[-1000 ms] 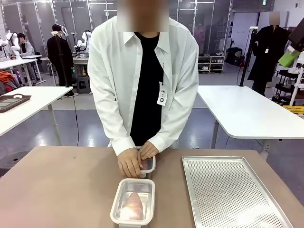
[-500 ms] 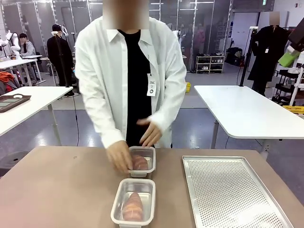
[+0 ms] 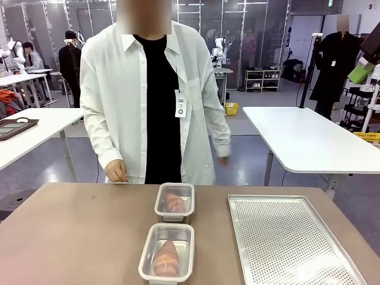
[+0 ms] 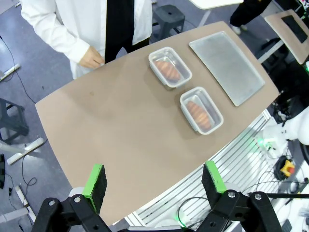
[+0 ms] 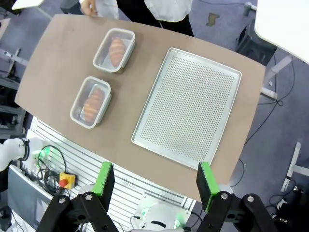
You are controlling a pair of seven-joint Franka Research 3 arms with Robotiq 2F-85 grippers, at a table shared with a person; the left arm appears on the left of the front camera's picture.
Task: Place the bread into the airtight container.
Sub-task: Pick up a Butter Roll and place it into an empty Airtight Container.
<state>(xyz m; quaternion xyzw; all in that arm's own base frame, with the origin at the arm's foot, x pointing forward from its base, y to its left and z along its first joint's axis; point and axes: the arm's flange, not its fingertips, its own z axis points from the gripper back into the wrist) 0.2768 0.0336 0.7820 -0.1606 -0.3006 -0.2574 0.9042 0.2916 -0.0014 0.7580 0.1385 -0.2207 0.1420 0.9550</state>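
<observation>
Two clear airtight containers sit one behind the other on the brown table, each holding a piece of browned bread. The far container [image 3: 174,202] [image 4: 169,67] [image 5: 114,50] holds bread [image 3: 174,202]; the near container [image 3: 167,252] [image 4: 201,109] [image 5: 91,102] holds bread [image 3: 167,258] too. High above the table, my left gripper [image 4: 153,180] stands open with nothing between its green pads. The right gripper [image 5: 155,182] is also open and empty, high over the table's near edge.
A perforated metal tray [image 3: 288,240] [image 5: 188,104] lies bare on the right of the table. A person in a white shirt stands at the far side, one hand [image 3: 116,171] at the table edge. The table's left half [image 3: 71,237] is bare.
The person has lifted both hands off the far container and stepped toward picture left; that container now stands uncovered with bread in it. Neither container has moved.
</observation>
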